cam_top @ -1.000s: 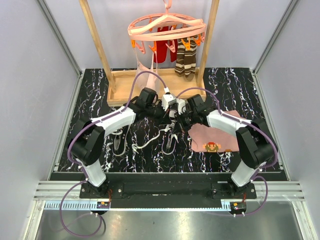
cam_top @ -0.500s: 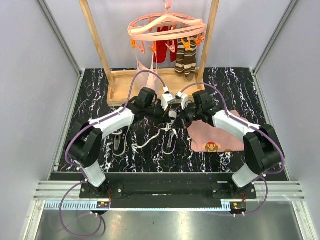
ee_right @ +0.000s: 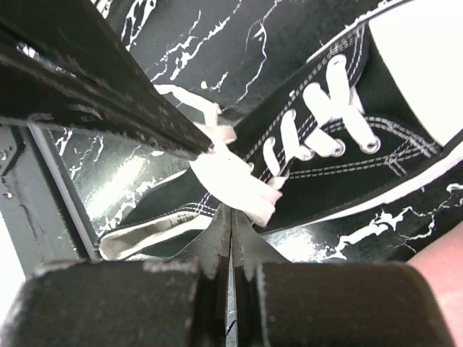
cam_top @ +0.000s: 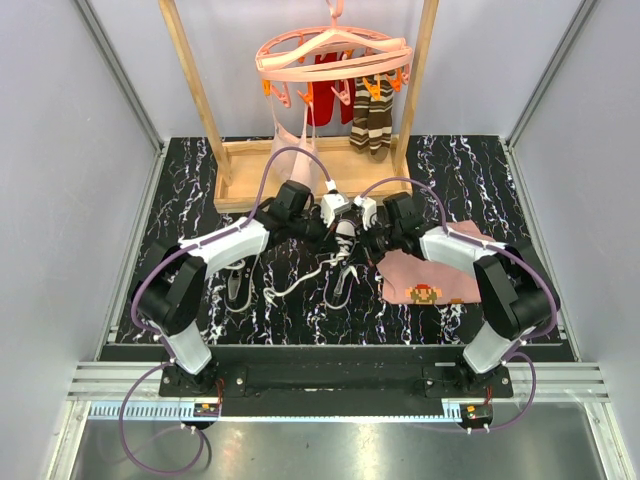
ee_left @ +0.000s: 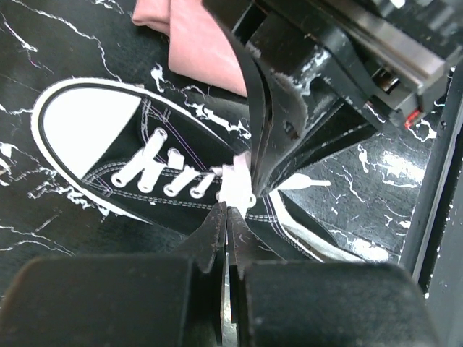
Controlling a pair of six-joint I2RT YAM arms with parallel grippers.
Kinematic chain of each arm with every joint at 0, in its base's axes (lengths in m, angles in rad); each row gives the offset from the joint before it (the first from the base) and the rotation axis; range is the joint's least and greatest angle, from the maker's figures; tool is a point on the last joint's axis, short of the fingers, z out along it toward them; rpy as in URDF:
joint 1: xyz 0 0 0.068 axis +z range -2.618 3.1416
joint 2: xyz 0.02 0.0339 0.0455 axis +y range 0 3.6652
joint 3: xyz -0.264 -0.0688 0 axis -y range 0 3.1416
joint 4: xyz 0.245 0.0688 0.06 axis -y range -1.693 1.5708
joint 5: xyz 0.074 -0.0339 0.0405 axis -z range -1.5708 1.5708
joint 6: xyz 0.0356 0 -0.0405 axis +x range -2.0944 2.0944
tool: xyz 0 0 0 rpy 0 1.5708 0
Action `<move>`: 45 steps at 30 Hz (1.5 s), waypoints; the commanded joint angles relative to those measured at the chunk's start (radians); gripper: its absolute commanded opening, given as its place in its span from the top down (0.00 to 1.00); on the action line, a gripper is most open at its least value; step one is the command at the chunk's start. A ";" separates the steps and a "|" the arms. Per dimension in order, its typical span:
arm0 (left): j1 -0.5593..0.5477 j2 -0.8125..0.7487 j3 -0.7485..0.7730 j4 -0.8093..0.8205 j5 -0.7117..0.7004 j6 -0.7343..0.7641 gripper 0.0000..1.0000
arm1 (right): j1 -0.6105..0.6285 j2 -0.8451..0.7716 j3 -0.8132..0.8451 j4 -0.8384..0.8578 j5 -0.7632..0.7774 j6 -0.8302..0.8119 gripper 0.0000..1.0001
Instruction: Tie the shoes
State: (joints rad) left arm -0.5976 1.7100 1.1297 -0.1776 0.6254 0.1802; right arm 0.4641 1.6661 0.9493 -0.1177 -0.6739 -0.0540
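**Subject.** One shoe [cam_top: 345, 240] of the pair lies at mid-bench, toe cap to the far side and heel opening to the near side, directly beneath both wrists. The second shoe [cam_top: 237, 285] lies to the left, just beside the left arm and well apart from the first.

**Jaws.** The left gripper [ee_left: 228, 211] is fully closed, its tips pinched on the white laces [ee_left: 235, 189] where they bunch above the top eyelets. The right gripper [ee_right: 230, 211] is likewise closed on the same bunch from the opposite side. The two sets of tips all but touch over the tongue.

**Handling, as judged.**
- The canvas upper is soft; the rubber sole and toe cap are stiff.
- The shoe is light and nothing pins it down, so a hard pull on a lace would likely drag or tip it rather than tighten it.
- The laces are flat, limp and fairly smooth, so they fold and may slip from a shallow pinch.
- The best hold is on a single free run close to the crossing, laid flat across the pads, not on the wad.

**Clearance.**
- The pink cloth [cam_top: 430, 278] lies just right of the shoe, under the right arm.
- The wooden rack [cam_top: 195, 90] stands close on the far side.
- Loose lace trails near-left across the bench [cam_top: 460, 165].
- Open room lies to the near side and to the left; the far side is tight
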 commanded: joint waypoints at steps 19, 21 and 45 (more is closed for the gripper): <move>0.018 -0.033 0.010 0.046 -0.007 -0.041 1.00 | -0.027 -0.098 -0.021 0.043 -0.047 -0.069 0.69; 0.021 -0.026 0.012 0.050 -0.003 -0.047 1.00 | -0.035 -0.089 -0.006 0.018 -0.044 -0.090 0.68; 0.030 0.002 0.051 0.043 0.023 -0.038 1.00 | -0.071 0.066 0.174 -0.080 -0.177 -0.225 0.38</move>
State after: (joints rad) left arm -0.5739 1.7050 1.1328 -0.1650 0.6254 0.1375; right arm 0.3962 1.7168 1.0756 -0.1947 -0.7834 -0.2550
